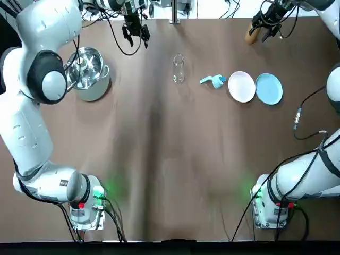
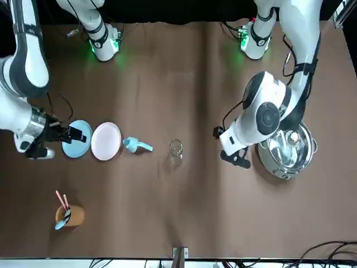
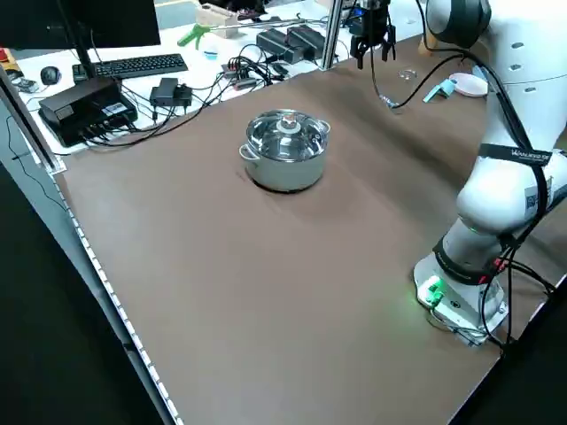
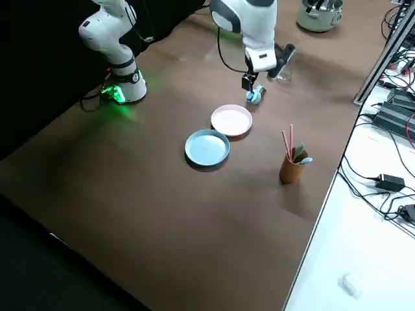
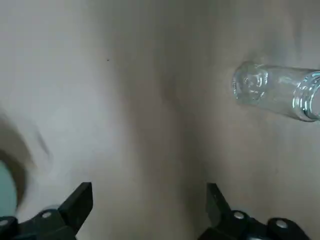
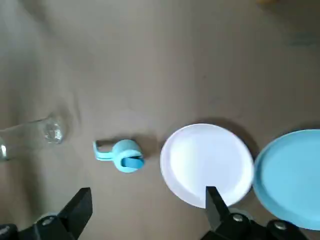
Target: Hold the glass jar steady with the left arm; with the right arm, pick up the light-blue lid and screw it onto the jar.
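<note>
L end effector (image 1: pixel 136 36), R end effector (image 1: pixel 270 33): open, empty, over table midway front to back; jar (image 1: pixel 178 69) between.

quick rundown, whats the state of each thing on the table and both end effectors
glass jar: upright, uncapped
light-blue lid: lying on table, apart from jar
steel pot: lid on
white plate: empty
blue plate: empty
cup: holds utensils
left end effector: open, empty
right end effector: open, empty
</note>
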